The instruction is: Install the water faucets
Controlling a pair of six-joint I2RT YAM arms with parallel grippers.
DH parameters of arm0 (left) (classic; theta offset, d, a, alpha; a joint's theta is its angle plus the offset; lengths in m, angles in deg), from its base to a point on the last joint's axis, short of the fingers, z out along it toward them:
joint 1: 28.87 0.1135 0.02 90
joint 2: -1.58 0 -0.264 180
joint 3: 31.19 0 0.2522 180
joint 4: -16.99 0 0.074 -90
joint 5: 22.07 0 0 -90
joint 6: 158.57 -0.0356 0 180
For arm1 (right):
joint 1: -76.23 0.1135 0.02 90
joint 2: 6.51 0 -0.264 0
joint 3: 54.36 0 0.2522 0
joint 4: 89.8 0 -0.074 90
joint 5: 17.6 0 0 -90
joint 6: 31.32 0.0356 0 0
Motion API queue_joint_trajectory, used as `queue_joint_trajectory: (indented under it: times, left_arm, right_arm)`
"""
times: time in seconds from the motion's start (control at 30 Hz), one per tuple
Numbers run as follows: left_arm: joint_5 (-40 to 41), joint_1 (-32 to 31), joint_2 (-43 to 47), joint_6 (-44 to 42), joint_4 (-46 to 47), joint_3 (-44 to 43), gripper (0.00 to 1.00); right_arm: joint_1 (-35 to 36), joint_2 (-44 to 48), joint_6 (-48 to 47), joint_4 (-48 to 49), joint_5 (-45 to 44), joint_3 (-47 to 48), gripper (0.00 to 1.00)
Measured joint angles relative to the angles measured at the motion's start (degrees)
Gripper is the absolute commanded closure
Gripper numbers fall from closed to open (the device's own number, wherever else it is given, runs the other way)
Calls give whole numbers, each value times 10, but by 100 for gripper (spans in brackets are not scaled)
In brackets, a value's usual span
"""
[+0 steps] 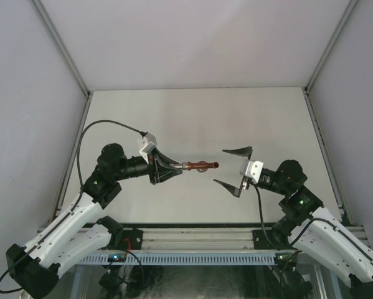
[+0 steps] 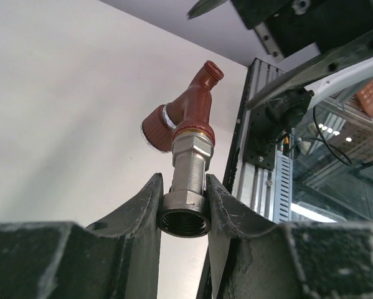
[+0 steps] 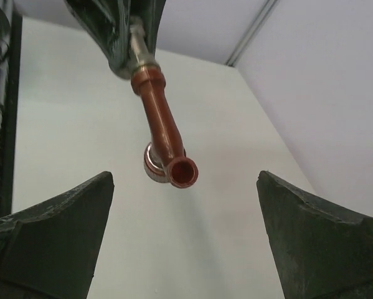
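A red-brown water faucet [image 1: 202, 165] with a side knob sits screwed into a grey metal fitting [image 2: 189, 168], held level above the white table [image 1: 198, 118]. My left gripper [image 1: 174, 167] is shut on the fitting's round, open end, as the left wrist view [image 2: 185, 199] shows, with the tap body [image 2: 189, 109] sticking out beyond the fingers. My right gripper [image 1: 219, 166] faces the spout from the right, open wide and touching nothing. In the right wrist view the faucet's spout [image 3: 182, 171] points between my spread right gripper [image 3: 185, 187] fingers.
A slotted aluminium rail [image 1: 192, 240] runs along the table's near edge between the arm bases. Pale enclosure walls with metal corner posts [image 1: 326, 56] surround the table on three sides.
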Motion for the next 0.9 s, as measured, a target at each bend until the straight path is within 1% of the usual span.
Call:
queue_joint_trajectory:
  times: [0.03, 0.1, 0.2, 0.37, 0.43, 0.57, 0.63, 0.7, 0.73, 0.77, 0.83, 0.87, 0.9]
  left_arm:
    - [-6, 1, 0, 0, 2, 0, 100]
    - [-18, 1, 0, 0, 3, 0, 100]
    - [-38, 1, -4, 0, 5, 0, 100]
    - [-61, 1, -12, 0, 4, 0, 100]
    - [-63, 0, -12, 0, 5, 0, 100]
    - [-62, 1, -12, -1, 7, 0, 100]
    - [-62, 1, -12, -1, 7, 0, 100]
    - [-62, 0, -12, -2, 7, 0, 100]
    - [-62, 1, -11, -3, 7, 0, 100]
    - [-62, 1, -10, -6, 7, 0, 100]
    - [-62, 0, -3, -8, 5, 0, 100]
    - [-61, 1, 0, -11, 5, 0, 100]
    - [-60, 1, 3, -14, 4, 0, 100]
  right_arm:
    - [2, -8, -24, -7, -1, 0, 4]
    - [2, -26, -57, -16, 0, 0, 10]
    - [-2, -54, -52, -9, 9, 0, 19]
    - [-27, -107, 46, 52, 75, 1, 28]
    - [-28, -119, 81, 77, 97, 1, 36]
    - [-17, -147, 146, 115, 127, 6, 49]
    - [-12, -160, 179, 131, 136, 6, 57]
    - [-8, -170, 210, 140, 142, 6, 59]
    - [-7, -173, 224, 143, 144, 6, 64]
    - [-6, -175, 236, 147, 144, 6, 71]
    - [-6, -178, 257, 150, 143, 6, 78]
    - [-6, -179, 271, 151, 142, 6, 85]
    - [-7, -180, 288, 154, 140, 6, 89]
